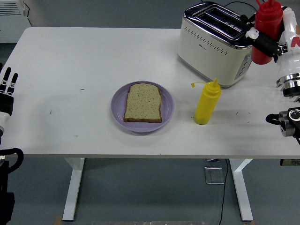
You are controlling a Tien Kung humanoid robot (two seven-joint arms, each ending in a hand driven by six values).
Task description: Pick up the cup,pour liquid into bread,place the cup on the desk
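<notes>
Bottle [266,29] — red, squeezable — gripped upright in right hand [272,42].

We take this for a lab or test room staged as a kitchen: a plain white desk [70,70] on metal legs over grey floor, a cream toaster [218,44] just left of the right hand [274,40], cables trailing behind it.
</notes>
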